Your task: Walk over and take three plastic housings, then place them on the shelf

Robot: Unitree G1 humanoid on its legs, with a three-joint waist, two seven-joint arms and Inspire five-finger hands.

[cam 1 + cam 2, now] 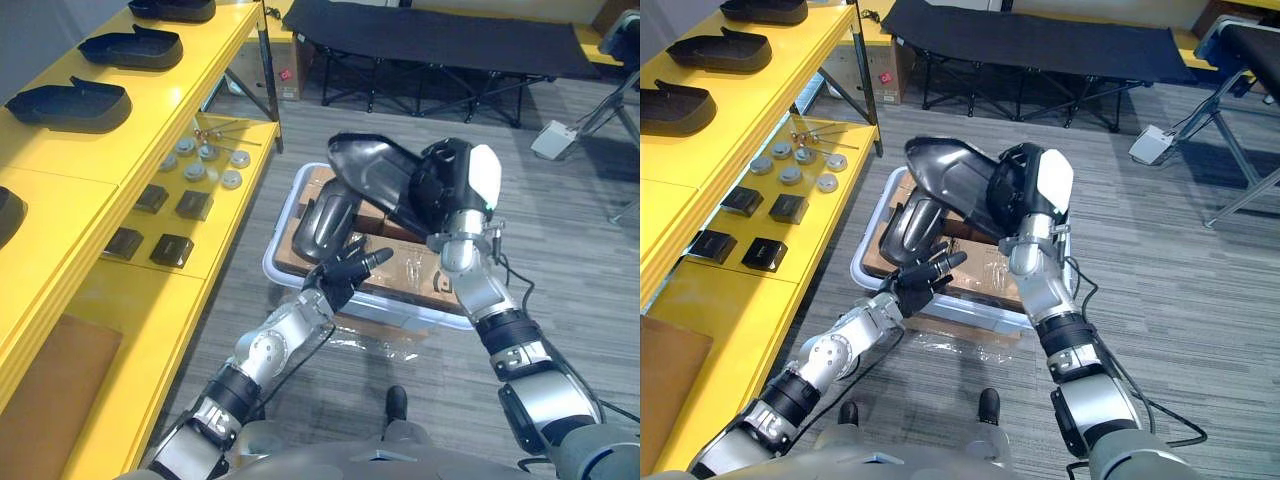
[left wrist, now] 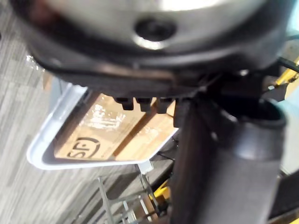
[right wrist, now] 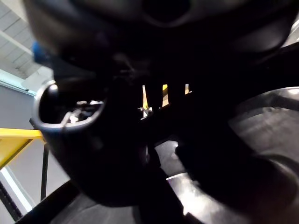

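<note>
**A:** What is the layout, biggest thing first?

**B:** The yellow shelf (image 1: 60, 200) runs along the robot's left, and several shelved housings (image 1: 70, 105) lie on its upper level. On the floor ahead sits the bin (image 1: 272, 262), lined with cardboard.

**A:** And the pieces to be taken?

**B:** The lifted housing (image 1: 368, 172) hangs above the bin, and the right hand (image 1: 447, 190) has its fingers curled round the shell's broad end. The second housing (image 1: 325, 222) leans inside the bin. The left hand (image 1: 340, 272) is just beside its lower end, fingers (image 1: 372, 258) straight and spread, holding nothing.

**A:** How will such a shell handle?

**B:** Probably light, stiff and hollow. The glossy surface suggests it is somewhat slippery. The rounded back gives little purchase, so the open rim looks the better hold, with the thumb inside and the fingers outside.

**A:** Any risk?

**B:** Gripped at one end, the long shell may swing or twist in the grasp. A hold nearer its middle seems steadier.
</note>
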